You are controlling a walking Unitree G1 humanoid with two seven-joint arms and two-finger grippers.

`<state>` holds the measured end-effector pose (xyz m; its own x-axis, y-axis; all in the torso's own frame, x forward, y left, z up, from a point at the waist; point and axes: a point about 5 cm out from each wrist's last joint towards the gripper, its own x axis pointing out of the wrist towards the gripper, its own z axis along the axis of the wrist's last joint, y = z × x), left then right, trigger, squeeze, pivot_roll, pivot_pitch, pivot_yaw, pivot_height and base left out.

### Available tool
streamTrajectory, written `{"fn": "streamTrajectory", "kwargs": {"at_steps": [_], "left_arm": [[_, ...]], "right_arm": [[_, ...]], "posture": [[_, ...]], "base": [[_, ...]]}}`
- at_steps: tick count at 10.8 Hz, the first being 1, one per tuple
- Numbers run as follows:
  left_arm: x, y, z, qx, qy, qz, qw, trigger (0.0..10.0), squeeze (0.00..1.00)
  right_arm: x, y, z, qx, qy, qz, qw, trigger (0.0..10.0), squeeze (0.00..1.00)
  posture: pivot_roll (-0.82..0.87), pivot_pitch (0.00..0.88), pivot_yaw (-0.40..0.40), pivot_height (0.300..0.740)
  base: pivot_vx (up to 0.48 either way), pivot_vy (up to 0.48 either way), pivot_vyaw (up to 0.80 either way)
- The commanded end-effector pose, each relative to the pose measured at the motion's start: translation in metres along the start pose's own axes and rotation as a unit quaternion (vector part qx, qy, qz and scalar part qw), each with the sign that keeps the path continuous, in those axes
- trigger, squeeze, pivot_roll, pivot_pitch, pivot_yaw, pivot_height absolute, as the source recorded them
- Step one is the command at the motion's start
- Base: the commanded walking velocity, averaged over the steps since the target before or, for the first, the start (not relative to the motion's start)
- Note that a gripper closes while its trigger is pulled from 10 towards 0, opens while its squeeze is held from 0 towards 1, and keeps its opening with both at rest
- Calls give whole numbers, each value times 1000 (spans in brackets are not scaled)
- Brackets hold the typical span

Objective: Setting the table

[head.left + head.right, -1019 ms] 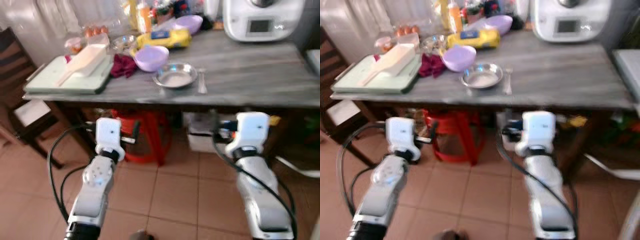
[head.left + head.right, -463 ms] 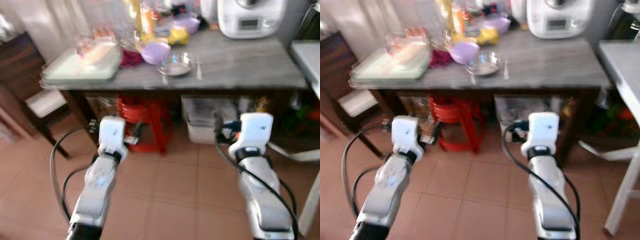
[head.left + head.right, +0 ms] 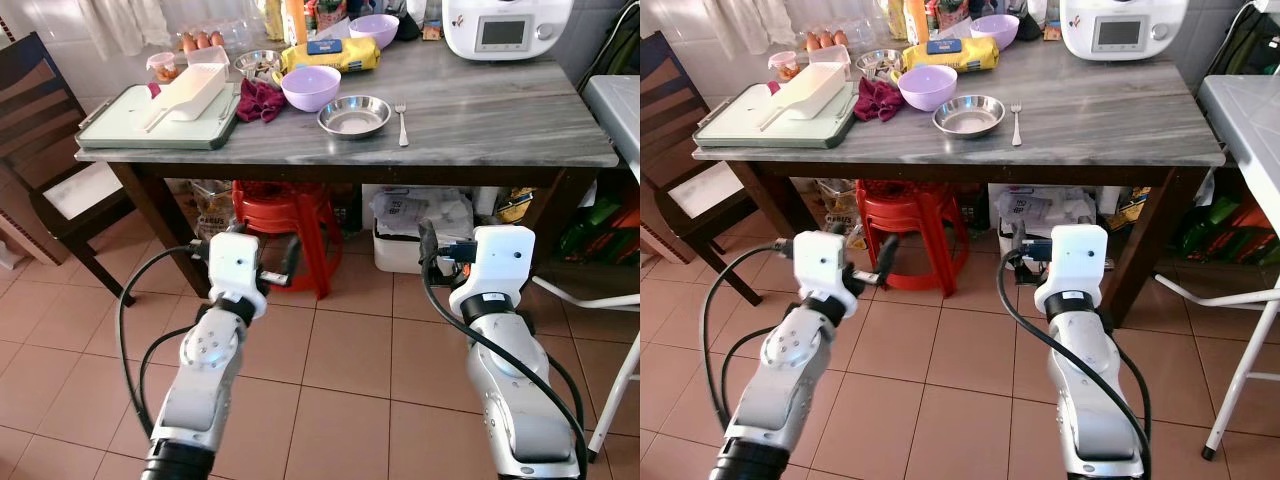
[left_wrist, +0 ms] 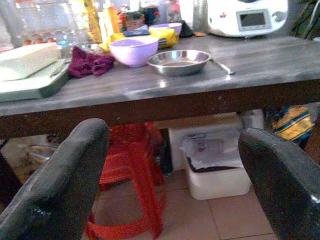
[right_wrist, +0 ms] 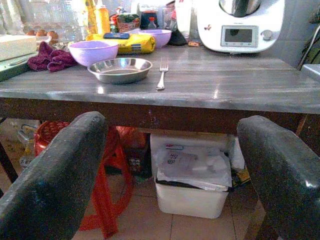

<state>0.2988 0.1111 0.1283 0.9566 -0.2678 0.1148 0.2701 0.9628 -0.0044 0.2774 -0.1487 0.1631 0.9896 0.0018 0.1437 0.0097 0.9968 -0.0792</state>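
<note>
- Both tools are held low, ahead of the table edge and a little above the tabletop level. The left gripper (image 4: 170,200) is seen with its fingers spread wide and nothing between them; the right gripper (image 5: 165,190) is likewise spread and empty.
- The setting items lie ahead of and below both tools on the grey table (image 3: 500,120): a steel plate (image 3: 354,116) with a fork (image 3: 401,122) just beside it, apart from it.
- A lilac bowl (image 3: 310,87) stands just beyond the plate, toward the left tool's side; a maroon cloth (image 3: 261,100) and a pale green tray (image 3: 120,130) lie further to that side.
- Risk: if either tool is moved forward and down from here without clearance, the table edge is likely to be struck, since both sit only a little above its level.
- Risk: the fork is thin and flat on the surface; a grasp is likely to slip or push it away.
- Obstructions: red stools (image 3: 275,215) and a white bin (image 3: 415,235) stand under the table, ahead of the tools. A dark chair (image 3: 40,120) stands outboard of the left tool, and a white appliance (image 3: 505,25) sits at the far edge.
</note>
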Motion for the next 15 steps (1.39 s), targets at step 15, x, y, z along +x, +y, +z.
{"fn": "streamTrajectory", "kwargs": {"at_steps": [15], "left_arm": [[-5, 4, -6, 5, 6, -12, 1000, 10000, 0]], "right_arm": [[-3, -5, -7, 4, 4, -10, 1000, 10000, 0]], "posture": [[-99, 90, 130, 740]], "base": [[0, -283, -30]]}}
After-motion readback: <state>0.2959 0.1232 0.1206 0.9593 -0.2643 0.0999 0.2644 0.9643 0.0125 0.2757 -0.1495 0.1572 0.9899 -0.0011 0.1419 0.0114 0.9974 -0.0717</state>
